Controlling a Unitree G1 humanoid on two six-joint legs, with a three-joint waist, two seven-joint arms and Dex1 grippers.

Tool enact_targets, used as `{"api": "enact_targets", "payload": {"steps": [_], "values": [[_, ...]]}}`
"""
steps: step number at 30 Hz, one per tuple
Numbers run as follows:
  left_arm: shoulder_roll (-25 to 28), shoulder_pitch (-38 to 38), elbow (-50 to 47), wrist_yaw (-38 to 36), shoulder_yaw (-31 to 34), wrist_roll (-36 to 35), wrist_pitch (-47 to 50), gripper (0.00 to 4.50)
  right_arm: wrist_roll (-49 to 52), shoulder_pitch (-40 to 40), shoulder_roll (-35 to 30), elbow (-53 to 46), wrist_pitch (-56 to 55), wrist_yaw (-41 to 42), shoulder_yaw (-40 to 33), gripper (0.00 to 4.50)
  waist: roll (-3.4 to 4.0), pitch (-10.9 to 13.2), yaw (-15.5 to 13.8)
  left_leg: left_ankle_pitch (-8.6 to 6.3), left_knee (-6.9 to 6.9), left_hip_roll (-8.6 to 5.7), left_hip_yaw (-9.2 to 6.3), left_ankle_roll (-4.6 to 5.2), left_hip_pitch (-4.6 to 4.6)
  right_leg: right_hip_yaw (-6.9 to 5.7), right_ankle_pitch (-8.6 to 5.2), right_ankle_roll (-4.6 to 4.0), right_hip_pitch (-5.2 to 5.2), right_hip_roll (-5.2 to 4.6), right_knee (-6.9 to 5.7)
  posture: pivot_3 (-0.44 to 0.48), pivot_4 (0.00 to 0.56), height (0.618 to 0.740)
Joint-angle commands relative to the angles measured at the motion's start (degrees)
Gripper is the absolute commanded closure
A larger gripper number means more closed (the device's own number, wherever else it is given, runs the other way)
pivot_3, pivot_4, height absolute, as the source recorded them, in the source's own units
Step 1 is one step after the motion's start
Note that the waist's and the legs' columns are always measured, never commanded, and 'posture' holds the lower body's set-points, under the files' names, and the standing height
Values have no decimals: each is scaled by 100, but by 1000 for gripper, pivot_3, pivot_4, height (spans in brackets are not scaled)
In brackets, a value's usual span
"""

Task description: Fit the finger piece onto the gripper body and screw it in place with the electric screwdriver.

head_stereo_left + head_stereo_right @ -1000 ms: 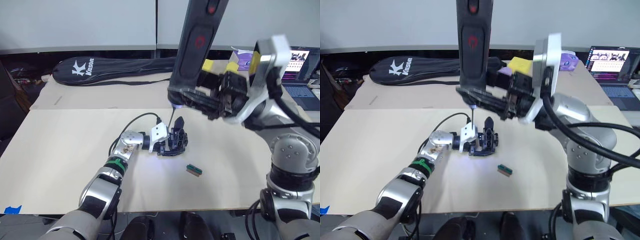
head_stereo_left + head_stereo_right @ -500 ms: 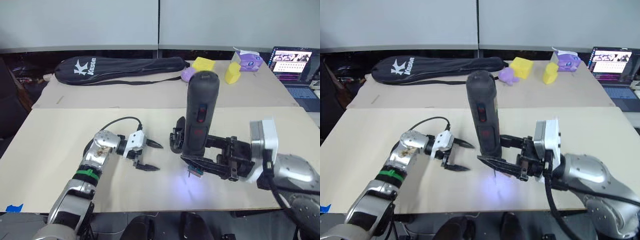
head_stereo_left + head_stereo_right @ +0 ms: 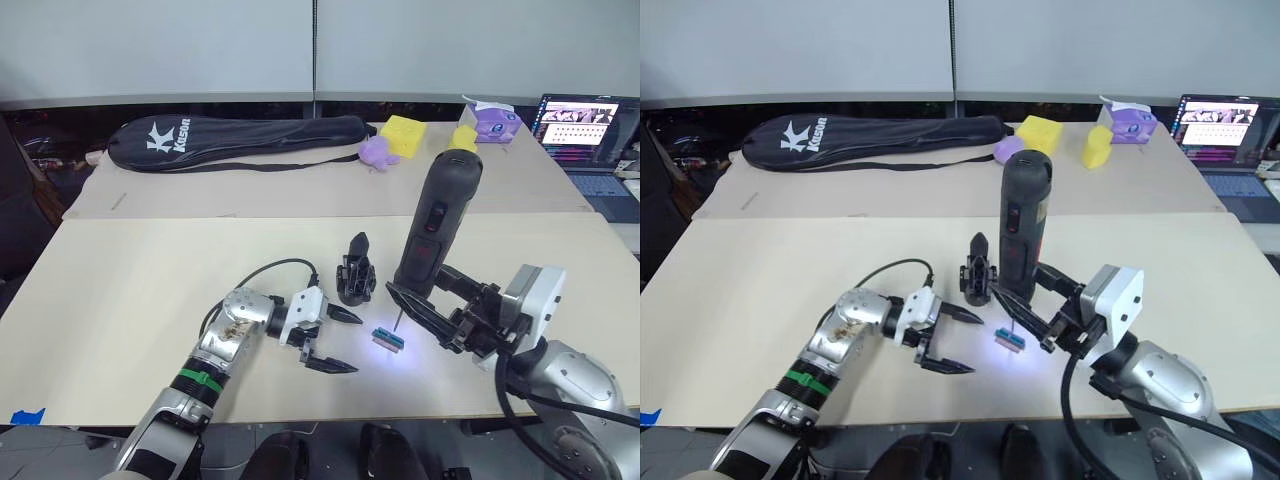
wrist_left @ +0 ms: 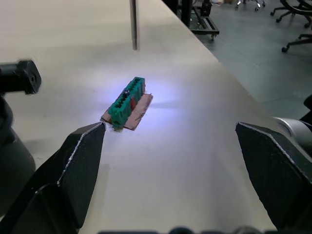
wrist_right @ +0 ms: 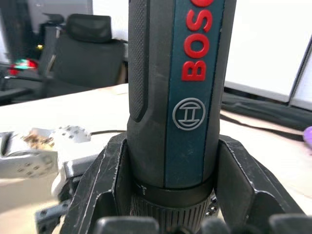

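The gripper body (image 3: 355,272) stands alone mid-table, a pointed black finger rising from its top; I cannot tell the finger piece apart from it. My left gripper (image 3: 338,341) is open just in front of the gripper body, holding nothing. In the left wrist view its fingers (image 4: 83,161) flank a tiny green block (image 4: 129,100) lit by the tool's light. My right gripper (image 3: 445,315) is shut on the electric screwdriver (image 3: 435,225). The screwdriver is held upright right of the body, with its bit (image 4: 132,24) hanging close beside the green block (image 3: 387,338). The red-lettered barrel (image 5: 180,87) sits clamped between the right fingers (image 5: 105,180).
A black racket bag (image 3: 240,130) lies on the far table. Yellow and purple foam shapes (image 3: 400,135) and a purple-white box (image 3: 492,118) sit beyond the screwdriver. A laptop (image 3: 585,120) stands at the far right. The table's front edge (image 3: 330,418) runs close in front of my left gripper.
My left gripper let go of the gripper body and now stands open in front of it. The screwdriver came down from above the body to the green block.
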State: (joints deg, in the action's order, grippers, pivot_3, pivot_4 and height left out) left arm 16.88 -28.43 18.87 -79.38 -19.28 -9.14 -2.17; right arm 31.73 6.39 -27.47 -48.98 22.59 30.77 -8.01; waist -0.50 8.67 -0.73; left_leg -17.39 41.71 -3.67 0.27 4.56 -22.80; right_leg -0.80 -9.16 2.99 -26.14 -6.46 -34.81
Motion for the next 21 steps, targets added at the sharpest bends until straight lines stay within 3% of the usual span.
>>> {"api": "enact_targets", "payload": {"steps": [1, 21], "values": [[-41, -89, 22, 60, -4, -21, -150, 0, -138, -26, 107, -123, -351, -116, 18, 2572, 0, 0, 1, 0, 0, -1, 0, 0, 0, 0, 0, 0, 0, 0, 0, 0, 150, 723], [-256, -126, 214, 502, -71, 102, -203, 0, -464, -4, 268, 263, -680, -85, 232, 2572, 0, 0, 0, 0, 0, -1, 0, 0, 3, 0, 0, 0, 2, 0, -2, 0, 150, 723]]}}
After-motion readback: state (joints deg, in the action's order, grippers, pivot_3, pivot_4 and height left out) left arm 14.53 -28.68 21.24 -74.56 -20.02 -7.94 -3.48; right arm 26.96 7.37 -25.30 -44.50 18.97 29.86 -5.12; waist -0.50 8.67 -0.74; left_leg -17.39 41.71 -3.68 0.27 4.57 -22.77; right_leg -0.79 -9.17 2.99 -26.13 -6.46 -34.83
